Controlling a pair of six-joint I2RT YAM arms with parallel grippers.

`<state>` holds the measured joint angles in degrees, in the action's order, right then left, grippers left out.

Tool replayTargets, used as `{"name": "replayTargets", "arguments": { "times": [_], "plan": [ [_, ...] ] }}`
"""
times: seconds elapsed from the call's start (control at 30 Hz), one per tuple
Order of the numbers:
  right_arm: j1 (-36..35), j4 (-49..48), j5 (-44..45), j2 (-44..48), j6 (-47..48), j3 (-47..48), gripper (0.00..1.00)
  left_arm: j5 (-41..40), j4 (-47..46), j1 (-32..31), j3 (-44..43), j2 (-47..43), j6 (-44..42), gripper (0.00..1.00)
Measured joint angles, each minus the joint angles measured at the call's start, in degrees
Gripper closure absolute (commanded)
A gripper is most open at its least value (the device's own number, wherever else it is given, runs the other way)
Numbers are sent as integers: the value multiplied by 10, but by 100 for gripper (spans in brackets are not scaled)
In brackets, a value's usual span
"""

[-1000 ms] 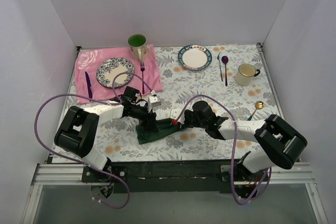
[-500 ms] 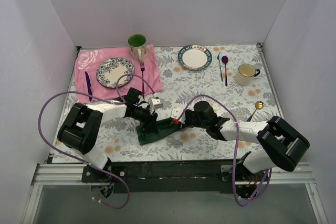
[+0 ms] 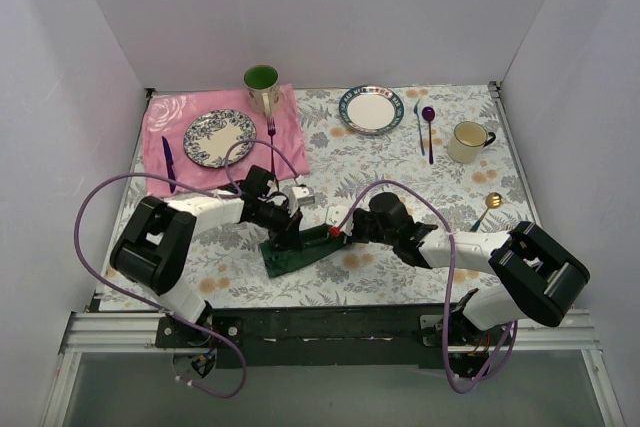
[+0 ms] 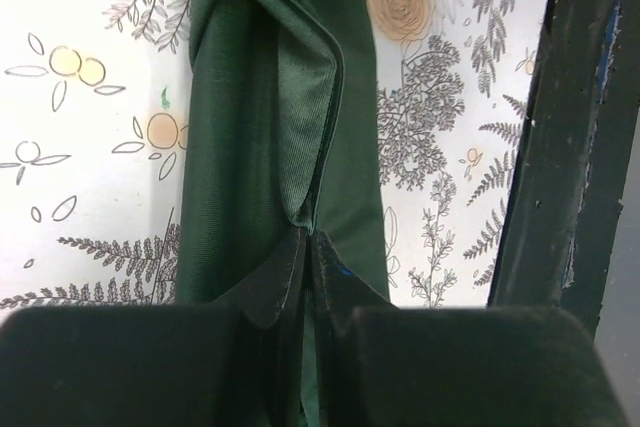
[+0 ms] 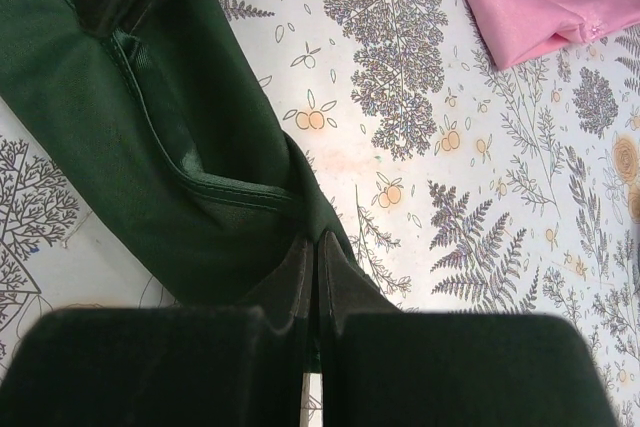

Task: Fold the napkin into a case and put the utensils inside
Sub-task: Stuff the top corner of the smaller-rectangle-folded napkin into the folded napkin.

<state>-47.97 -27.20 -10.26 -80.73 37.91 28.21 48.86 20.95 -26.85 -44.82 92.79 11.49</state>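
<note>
The dark green napkin [image 3: 298, 251] is seen bunched into a long, narrow strip on the floral counter [image 3: 390, 277], near its front edge and between the two arms. The left pincer [image 3: 289, 237] is set down on the strip's left part. In the left wrist view its jaws are shown closed together, with a raised fold of the napkin [image 4: 285, 97] pinched between the fingertips [image 4: 280, 287]. The right pincer [image 3: 336, 234] is placed at the strip's right end. In the right wrist view its jaws are likewise pressed shut, and the edge of the napkin [image 5: 170, 137] is caught between them. Both pincers are thus closed on the cloth, close beside each other. A gold-headed utensil [image 3: 490, 205] is seen lying on the counter well to the right, apart from the napkin. The pink cloth [image 3: 165, 117] is spread at the far left corner, with a patterned plate [image 3: 219, 137] resting on it.
</note>
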Motion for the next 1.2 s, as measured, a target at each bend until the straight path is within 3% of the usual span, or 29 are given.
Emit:
{"name": "replayTargets", "arguments": {
  "times": [0.3, 0.7, 0.87, 1.2],
  "plan": [
    [0, 0, -1, 0, 3, 0, 99, 0, -6, 0, -16, -67, 27, 100],
    [0, 0, -4, 0, 13, 0, 99, -20, -23, 33, -31, 53, 66, 100],
    [0, 0, -8, 0, 16, 0, 99, -1, -25, 54, -40, 64, 81, 100],
    [2, 1, -18, -6, 28, 0, 99, -1, -34, 33, -39, -22, 63, 100]
  ]
}}
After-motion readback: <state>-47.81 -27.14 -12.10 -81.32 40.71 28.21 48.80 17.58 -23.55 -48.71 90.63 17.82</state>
